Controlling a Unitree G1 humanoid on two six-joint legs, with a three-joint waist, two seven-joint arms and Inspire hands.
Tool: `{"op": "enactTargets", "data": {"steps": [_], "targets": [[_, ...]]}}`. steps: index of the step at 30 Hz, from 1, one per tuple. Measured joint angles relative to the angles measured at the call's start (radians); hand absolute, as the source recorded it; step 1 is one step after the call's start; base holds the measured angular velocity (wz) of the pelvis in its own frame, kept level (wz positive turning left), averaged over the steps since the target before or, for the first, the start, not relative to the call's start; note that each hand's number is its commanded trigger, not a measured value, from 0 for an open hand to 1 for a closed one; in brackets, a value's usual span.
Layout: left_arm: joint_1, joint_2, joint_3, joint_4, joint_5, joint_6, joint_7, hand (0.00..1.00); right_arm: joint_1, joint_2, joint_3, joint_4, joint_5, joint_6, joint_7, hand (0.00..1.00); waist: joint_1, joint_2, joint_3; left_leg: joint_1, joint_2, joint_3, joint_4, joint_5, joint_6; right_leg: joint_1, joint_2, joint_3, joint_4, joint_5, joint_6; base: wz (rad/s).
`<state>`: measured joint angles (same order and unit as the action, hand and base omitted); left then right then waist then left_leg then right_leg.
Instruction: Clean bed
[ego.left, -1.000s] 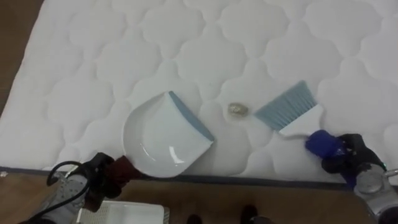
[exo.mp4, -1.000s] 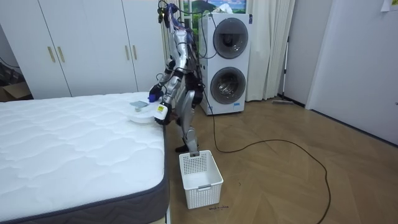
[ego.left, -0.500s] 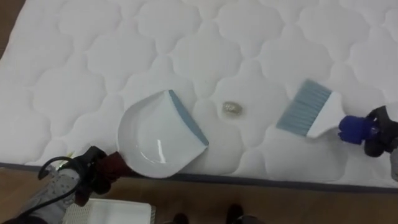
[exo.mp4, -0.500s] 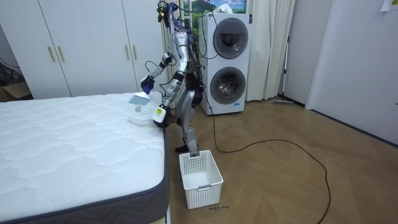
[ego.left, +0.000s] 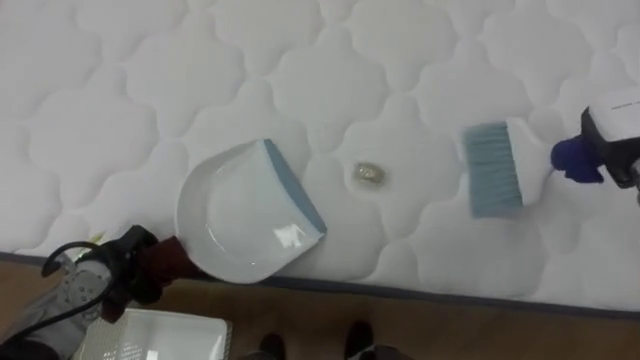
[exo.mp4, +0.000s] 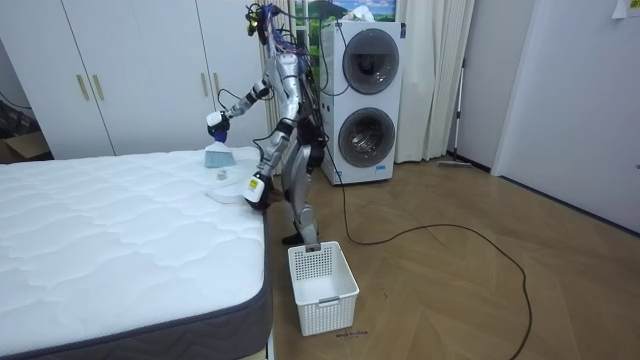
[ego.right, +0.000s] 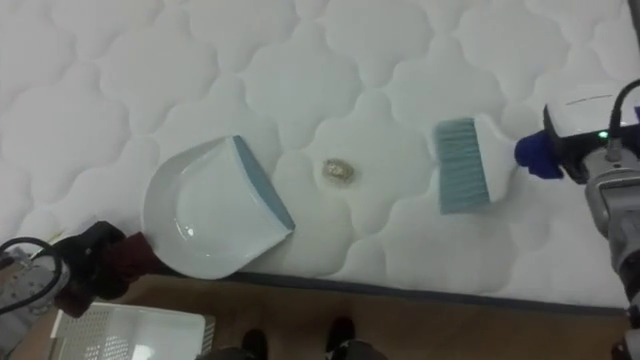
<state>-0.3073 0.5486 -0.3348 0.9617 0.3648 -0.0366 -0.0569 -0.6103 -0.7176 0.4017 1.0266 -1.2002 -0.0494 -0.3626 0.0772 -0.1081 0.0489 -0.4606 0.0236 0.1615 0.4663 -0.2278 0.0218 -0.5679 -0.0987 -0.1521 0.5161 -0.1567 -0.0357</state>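
Note:
A white dustpan (ego.left: 240, 212) with a blue lip lies near the front edge of the white quilted mattress (ego.left: 330, 60). My left hand (ego.left: 118, 272) is shut on its dark red handle, just off the bed's edge. A small crumpled scrap (ego.left: 367, 174) sits on the mattress right of the pan's lip. Further right is a hand brush (ego.left: 495, 168) with pale blue bristles, its blue handle held in my shut right hand (ego.right: 585, 148). In the room view I stand bent at the bed's side, and the brush (exo.mp4: 215, 155) hangs above the mattress.
A white slatted basket (exo.mp4: 322, 285) stands on the wooden floor by my feet, its rim at the lower left (ego.left: 150, 335). White wardrobes and stacked laundry machines (exo.mp4: 362, 100) are behind me. The mattress edge runs along the bottom of the eye views.
My right arm has swung the brush up and out to the right, away from the scrap, and turned its bristles. The dustpan has stayed in place in my left hand.

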Motion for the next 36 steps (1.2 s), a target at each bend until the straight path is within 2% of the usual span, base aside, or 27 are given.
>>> {"op": "enactTargets", "data": {"steps": [2,8,11,19,25,29,32,36], "targets": [[-0.004,0.010,-0.003,-0.001,0.002,-0.003,-0.007,1.00,-0.014,0.000,0.033,-0.040,-0.035,0.000,-0.008,1.00,0.000,-0.004,0.0008,0.000,0.001,0.000,0.002,0.000,0.000,0.000,0.000,0.000,0.001,0.001,-0.001,0.00],[-0.006,0.017,-0.003,0.003,0.031,-0.016,-0.027,1.00,-0.022,0.000,0.088,-0.115,-0.063,0.008,-0.007,1.00,0.013,-0.005,0.0016,0.000,0.004,0.001,0.005,0.000,0.000,0.000,0.009,0.004,-0.006,0.004,-0.003,-0.01],[-0.006,0.023,0.000,0.004,0.033,-0.020,-0.038,1.00,-0.022,0.000,0.089,-0.140,-0.066,0.008,-0.006,1.00,0.016,-0.004,0.0021,-0.003,0.017,0.001,0.003,-0.001,-0.001,0.004,0.018,0.001,-0.021,0.012,-0.005,-0.03],[-0.006,0.034,-0.004,0.011,0.032,-0.021,-0.048,1.00,-0.022,0.008,0.115,-0.215,-0.044,0.018,0.006,1.00,0.016,0.007,0.0064,-0.005,0.023,0.002,-0.003,-0.004,-0.006,0.007,0.030,-0.004,-0.033,0.018,-0.009,0.00],[-0.008,0.034,-0.020,0.019,0.034,-0.012,-0.063,1.00,-0.019,0.022,0.149,-0.265,0.021,0.034,0.071,1.00,0.016,0.008,0.0064,-0.004,0.025,0.001,-0.004,-0.004,-0.007,0.012,0.031,-0.011,-0.039,0.019,-0.010,0.00],[-0.011,0.034,-0.020,0.018,0.046,-0.007,-0.074,1.00,-0.015,0.048,0.151,-0.318,0.018,0.047,0.132,1.00,0.015,0.017,0.0042,-0.007,0.032,0.001,-0.003,-0.005,-0.007,0.015,0.034,-0.019,-0.052,0.027,-0.013,0.00],[-0.025,0.034,-0.020,0.019,0.089,-0.004,-0.092,1.00,-0.009,0.050,0.167,-0.361,0.018,0.051,0.172,1.00,0.017,0.021,0.0027,-0.006,0.032,0.003,-0.004,-0.005,-0.008,0.015,0.035,-0.018,-0.052,0.027,-0.013,0.00],[-0.033,0.034,-0.025,0.021,0.099,0.017,-0.108,1.00,0.014,0.051,0.205,-0.458,0.022,0.085,0.238,1.00,0.017,0.025,0.0011,-0.003,0.034,0.005,-0.006,-0.004,-0.009,0.016,0.039,-0.017,-0.053,0.029,-0.016,-0.02]]}}
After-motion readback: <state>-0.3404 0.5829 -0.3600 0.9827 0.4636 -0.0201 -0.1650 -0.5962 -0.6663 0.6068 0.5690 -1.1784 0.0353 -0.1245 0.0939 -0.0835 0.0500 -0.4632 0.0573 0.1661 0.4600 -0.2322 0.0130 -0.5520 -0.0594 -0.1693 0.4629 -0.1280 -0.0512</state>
